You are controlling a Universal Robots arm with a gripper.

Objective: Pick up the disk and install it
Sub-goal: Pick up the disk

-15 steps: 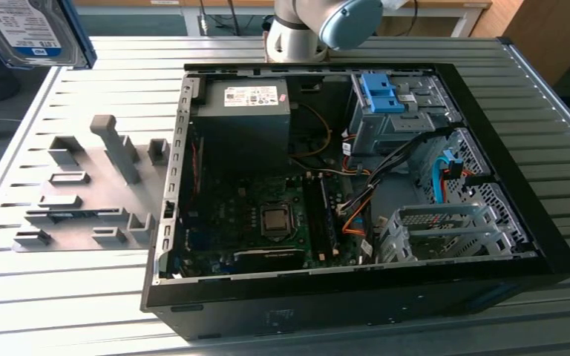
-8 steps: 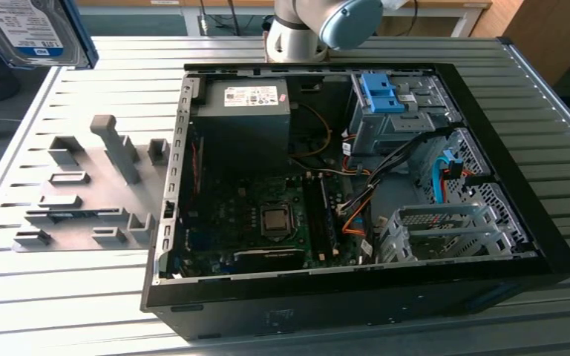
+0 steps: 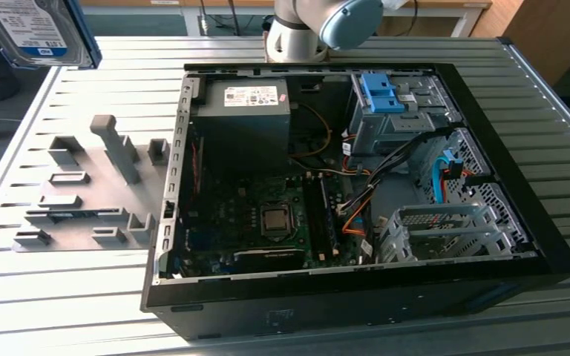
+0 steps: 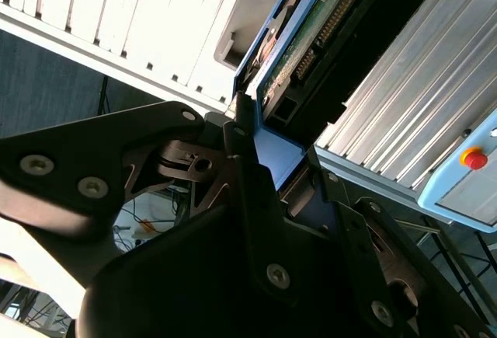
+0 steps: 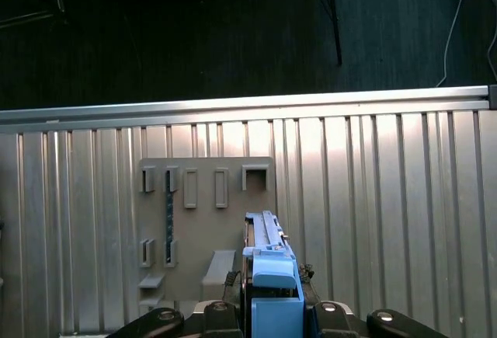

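The pincer (image 4: 278,132) is clamping the disk (image 4: 311,31) by its blue carrier rail, with the black fingers (image 4: 252,198) pressing on either side of the rail. In the second wrist view the disk's green circuit board and connector edge are facing the camera. In the first wrist view the pincer (image 5: 273,311) is gripping the disk (image 5: 270,256) edge-on, and the blue rail is sticking out beyond the fingertips.

In the exterior view the disk (image 3: 38,30) is hanging in the upper corner on the exterior view's left, lifted clear of the slatted metal tabletop (image 3: 552,133), with its white-and-blue label showing. It is sitting well apart from the open computer case (image 3: 364,315).

Below the held disk in the first wrist view, a grey fixture plate (image 5: 194,229) with raised slots is lying on the tabletop (image 5: 388,198). In the exterior view this plate (image 3: 87,193) is lying just beside the case, on the exterior view's left.

Inside the case, the grey power-supply box (image 3: 240,119) is sitting at the far end, a blue bracket (image 3: 384,93) is resting atop the grey drive bay (image 3: 394,130), and the motherboard (image 3: 235,215) is lying on the case floor. The arm (image 3: 310,30) is rising behind the case.
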